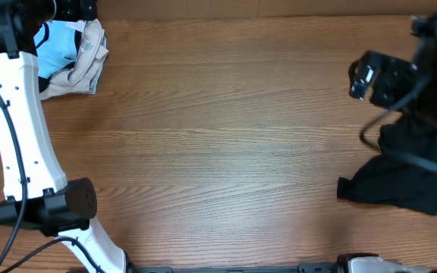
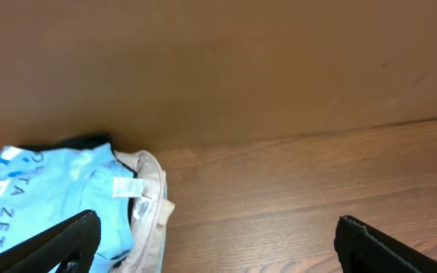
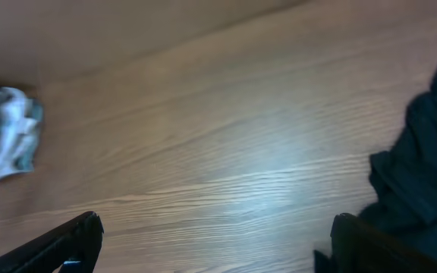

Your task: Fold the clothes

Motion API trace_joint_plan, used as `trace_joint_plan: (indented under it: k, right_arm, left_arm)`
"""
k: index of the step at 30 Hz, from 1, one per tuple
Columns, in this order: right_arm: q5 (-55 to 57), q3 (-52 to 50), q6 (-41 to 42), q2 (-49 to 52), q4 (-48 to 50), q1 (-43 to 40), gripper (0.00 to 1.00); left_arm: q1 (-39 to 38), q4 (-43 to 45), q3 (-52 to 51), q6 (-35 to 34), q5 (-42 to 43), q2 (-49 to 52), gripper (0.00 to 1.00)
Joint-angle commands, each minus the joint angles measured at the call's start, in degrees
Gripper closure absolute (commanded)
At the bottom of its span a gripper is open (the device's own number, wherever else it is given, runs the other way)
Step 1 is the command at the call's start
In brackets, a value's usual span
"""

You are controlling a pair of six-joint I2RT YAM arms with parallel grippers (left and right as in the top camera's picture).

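Note:
The clothes lie in two places. A light blue T-shirt (image 1: 58, 45) with white lettering is bunched on a beige garment (image 1: 89, 64) at the table's far left corner. In the left wrist view the T-shirt (image 2: 44, 197) and the beige garment (image 2: 152, 208) sit by the left finger. My left gripper (image 2: 217, 224) hovers open just right of this pile, holding nothing. A black garment (image 1: 400, 178) lies crumpled at the right edge. My right gripper (image 3: 217, 221) is open over bare wood, its right finger next to the black garment (image 3: 423, 167).
The wooden table (image 1: 226, 144) stretches between the two piles. A brown wall (image 2: 218, 68) rises right behind the left pile. The left arm's white link and base (image 1: 21, 144) stand along the left edge.

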Motion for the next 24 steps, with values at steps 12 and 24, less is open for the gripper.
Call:
trace_joint_plan:
  k: [12, 24]
  right_arm:
    - [-0.28, 0.55, -0.39, -0.37, -2.58, -0.17, 0.0]
    - [4.2, -30.53, -0.81, -14.71, 31.06, -0.17, 0.0]
  left_arm:
    - [-0.42, 0.04, -0.13, -0.98, 0.63, 0.42, 0.0]
    - [-0.42, 0.04, -0.13, -0.98, 0.63, 0.42, 0.0]
